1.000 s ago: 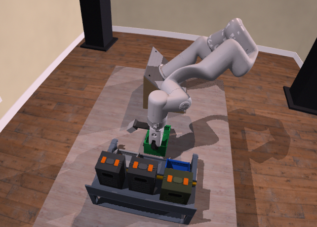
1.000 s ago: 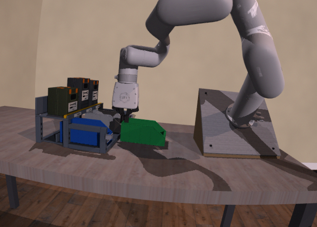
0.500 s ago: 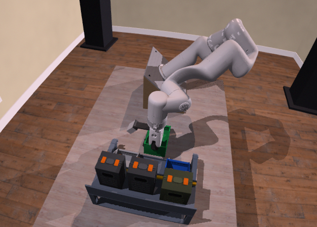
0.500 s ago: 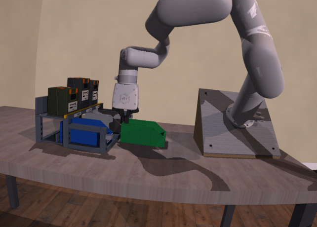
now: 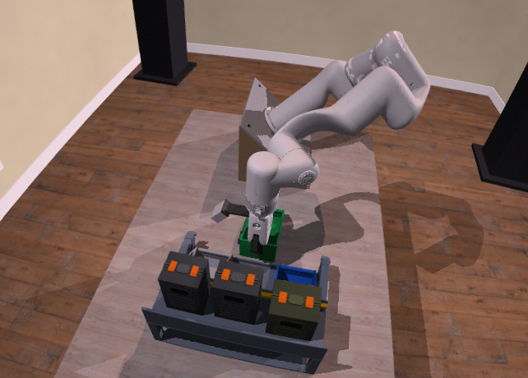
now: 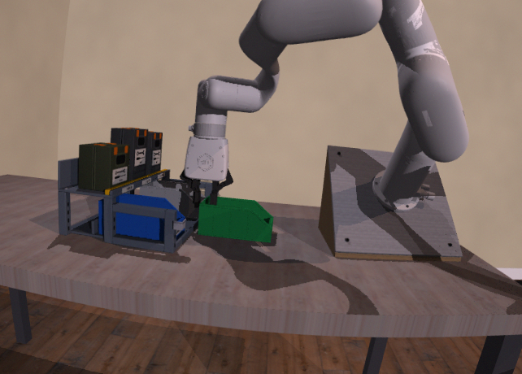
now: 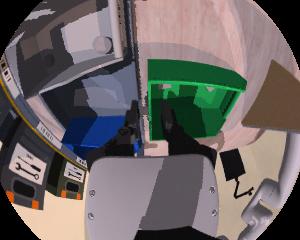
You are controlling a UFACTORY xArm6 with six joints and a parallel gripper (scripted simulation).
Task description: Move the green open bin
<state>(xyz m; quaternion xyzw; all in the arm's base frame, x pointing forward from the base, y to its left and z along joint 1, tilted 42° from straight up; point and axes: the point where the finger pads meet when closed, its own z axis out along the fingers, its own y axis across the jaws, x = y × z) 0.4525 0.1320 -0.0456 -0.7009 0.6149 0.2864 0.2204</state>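
Note:
The green open bin (image 5: 272,237) stands on its base on the table top, just in front of the shelf (image 5: 238,323). It also shows in the side view (image 6: 233,224) and in the wrist view (image 7: 193,103). My gripper (image 5: 256,242) points down over the bin's rear wall, at the shelf end. In the wrist view the two fingers stand apart, one on each side of that wall, with a gap to it. The gripper (image 6: 205,197) is open. What lies inside the bin is too dim to tell.
A blue bin (image 5: 296,274) (image 6: 137,222) sits level on the shelf's lower deck. Two black boxes (image 5: 184,286) (image 5: 236,292) and an olive box (image 5: 293,307) stand on the top deck. The arm's wedge mount (image 6: 388,205) stands beyond the green bin.

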